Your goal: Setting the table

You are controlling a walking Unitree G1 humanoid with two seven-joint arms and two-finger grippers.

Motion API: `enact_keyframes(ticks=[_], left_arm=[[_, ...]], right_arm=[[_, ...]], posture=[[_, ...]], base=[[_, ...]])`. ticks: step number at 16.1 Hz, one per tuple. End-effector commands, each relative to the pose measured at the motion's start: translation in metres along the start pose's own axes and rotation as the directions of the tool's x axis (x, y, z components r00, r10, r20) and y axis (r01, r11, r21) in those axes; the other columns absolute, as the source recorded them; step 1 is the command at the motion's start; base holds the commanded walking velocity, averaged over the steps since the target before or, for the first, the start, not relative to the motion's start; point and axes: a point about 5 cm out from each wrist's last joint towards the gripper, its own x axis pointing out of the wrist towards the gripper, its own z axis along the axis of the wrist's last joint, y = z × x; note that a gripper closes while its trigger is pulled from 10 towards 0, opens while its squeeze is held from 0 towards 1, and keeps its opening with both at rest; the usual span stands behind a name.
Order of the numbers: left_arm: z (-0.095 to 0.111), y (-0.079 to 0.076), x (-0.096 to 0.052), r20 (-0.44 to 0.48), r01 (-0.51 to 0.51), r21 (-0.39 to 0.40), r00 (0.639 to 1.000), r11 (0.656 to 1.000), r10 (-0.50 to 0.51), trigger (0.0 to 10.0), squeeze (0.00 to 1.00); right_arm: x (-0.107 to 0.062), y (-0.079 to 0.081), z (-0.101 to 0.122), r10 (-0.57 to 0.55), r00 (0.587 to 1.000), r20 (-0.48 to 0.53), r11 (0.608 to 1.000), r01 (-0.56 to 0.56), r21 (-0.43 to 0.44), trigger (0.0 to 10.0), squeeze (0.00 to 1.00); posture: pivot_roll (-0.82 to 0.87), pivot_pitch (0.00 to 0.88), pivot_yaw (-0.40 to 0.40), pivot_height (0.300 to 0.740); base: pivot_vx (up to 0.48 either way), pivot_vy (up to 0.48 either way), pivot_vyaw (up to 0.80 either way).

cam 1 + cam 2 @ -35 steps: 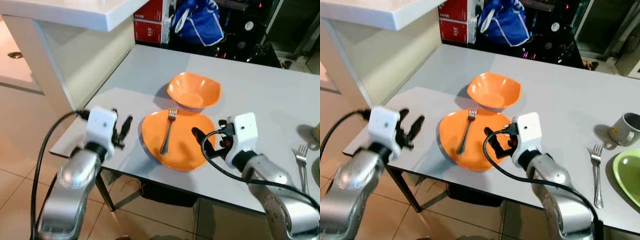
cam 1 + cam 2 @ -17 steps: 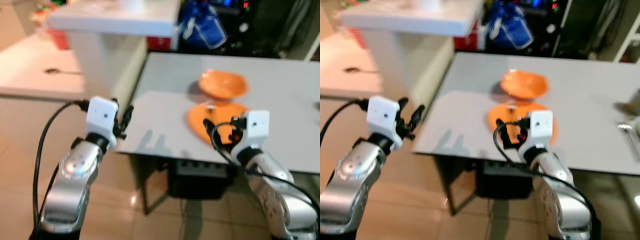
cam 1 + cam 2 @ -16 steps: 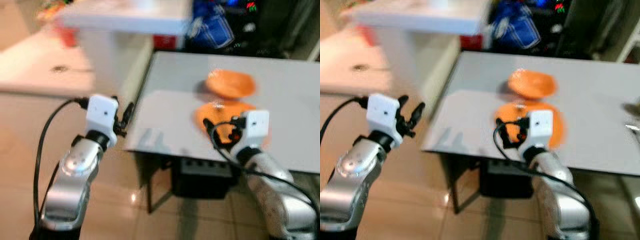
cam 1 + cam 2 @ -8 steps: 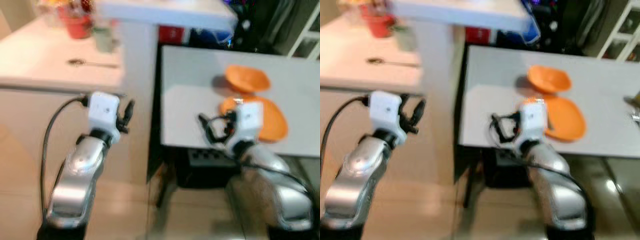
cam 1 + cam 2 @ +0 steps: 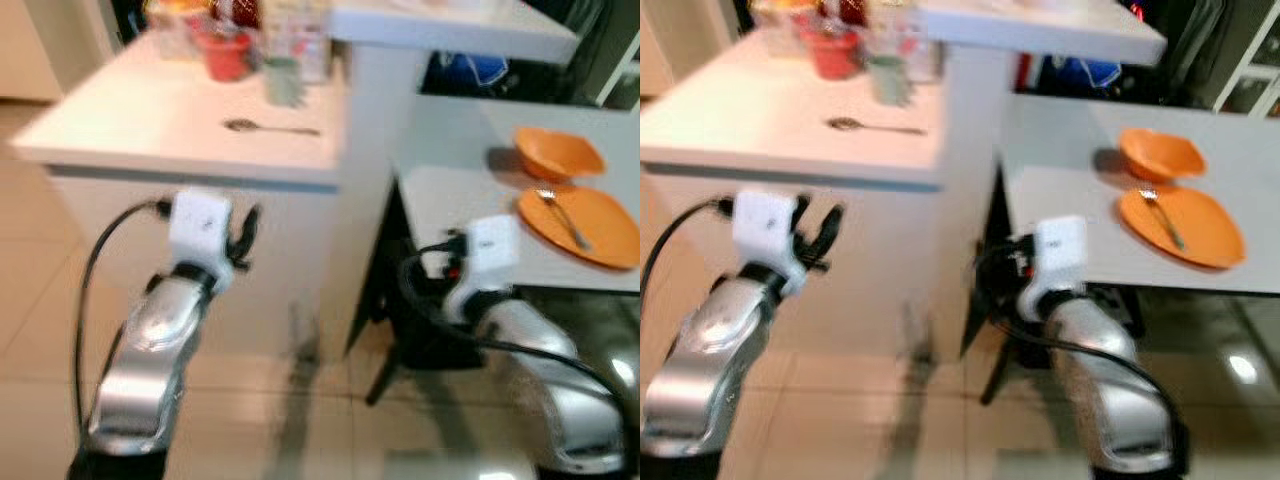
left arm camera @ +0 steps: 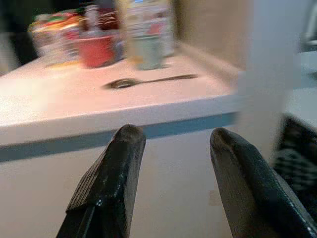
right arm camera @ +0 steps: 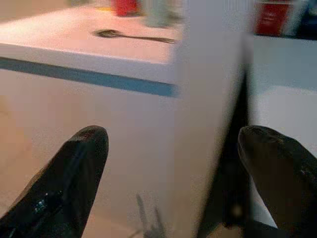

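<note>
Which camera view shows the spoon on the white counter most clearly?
The left wrist view: the spoon lies close and large on the counter, bowl and handle distinct. The right wrist view also shows it, nearer that picture's edge. In both eye views it is small and blurred.

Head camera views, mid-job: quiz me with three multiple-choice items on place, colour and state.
1. Where does the spoon lie?
A. on the white counter
B. on the orange plate
C. on the floor

2. What colour is the bowl behind the plate?
A. green
B. orange
C. blue

3. How is the left tool?
A. shut on a fork
B. shut on a spoon
C. open, holding nothing

Answers: 1 A, the spoon rests on the white counter near the red cup. 2 B, bowl and plate are both orange. 3 C, the left wrist view shows its fingers apart with nothing between them.
</note>
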Motion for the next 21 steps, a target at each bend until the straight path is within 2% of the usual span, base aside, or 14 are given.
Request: enact_keyframes(ticks=[1, 3, 5, 8, 10, 15, 16, 19, 21], left_arm=[[0.010, -0.005, 0.002, 0.047, -0.005, -0.006, 0.999, 1.000, 0.005, 10.0, 0.00], [0.009, -0.004, 0.004, 0.038, -0.009, 0.015, 0.999, 1.000, 0.009, 10.0, 0.00], [-0.001, 0.000, 0.003, -0.012, -0.070, -0.053, 0.998, 0.996, 0.069, 10.0, 0.00], [0.006, 0.003, 0.002, 0.029, -0.068, -0.044, 0.997, 0.997, 0.069, 10.0, 0.00], [0.014, 0.004, 0.001, 0.086, -0.062, 0.020, 0.994, 0.998, 0.060, 10.0, 0.00], [0.016, 0.006, -0.003, 0.082, -0.039, 0.111, 0.996, 0.993, 0.030, 10.0, 0.00], [0.017, 0.005, -0.001, 0.082, -0.021, 0.172, 0.997, 0.985, 0.007, 10.0, 0.00], [0.019, 0.006, 0.002, 0.089, -0.018, 0.183, 0.996, 0.983, 0.001, 10.0, 0.00], [0.021, 0.006, 0.005, 0.092, 0.004, 0.192, 0.996, 0.981, -0.022, 10.0, 0.00]], right_arm=[[-0.002, -0.006, 0.004, -0.024, 1.000, 0.006, 1.000, 0.024, -0.014, 10.0, 0.00], [-0.001, -0.006, 0.006, -0.021, 1.000, 0.012, 0.999, 0.021, -0.025, 10.0, 0.00], [0.003, -0.005, 0.017, -0.020, 0.998, 0.052, 0.999, 0.023, -0.048, 10.0, 0.00], [0.007, -0.002, 0.025, -0.012, 0.996, 0.089, 0.998, 0.018, -0.066, 10.0, 0.00], [0.012, -0.002, 0.023, 0.005, 0.997, 0.077, 0.993, 0.004, -0.114, 10.0, 0.00], [0.021, -0.007, 0.023, -0.011, 0.997, 0.080, 0.991, 0.022, -0.130, 10.0, 0.00], [0.022, -0.009, 0.026, -0.014, 0.996, 0.089, 0.989, 0.027, -0.142, 10.0, 0.00], [0.024, -0.011, 0.029, -0.022, 0.994, 0.107, 0.988, 0.038, -0.149, 10.0, 0.00], [0.025, -0.014, 0.030, -0.052, 0.991, 0.126, 0.991, 0.067, -0.116, 10.0, 0.00]], posture=[[0.01, 0.000, -0.042, 0.740], [0.01, 0.000, -0.034, 0.740], [0.00, 0.000, -0.006, 0.740], [0.03, 0.000, -0.010, 0.740], [0.07, 0.000, -0.037, 0.740], [0.07, 0.000, -0.040, 0.740], [0.07, 0.000, -0.038, 0.740], [0.06, 0.000, -0.021, 0.740], [0.07, 0.000, -0.020, 0.740]], base=[[0.000, -0.480, 0.00], [0.000, -0.480, 0.00], [0.000, -0.240, 0.00], [0.000, 0.000, 0.00], [0.000, 0.000, 0.00], [0.263, 0.000, 0.54], [0.352, 0.000, 0.80], [0.361, 0.000, 0.80], [0.364, 0.000, 0.00]])
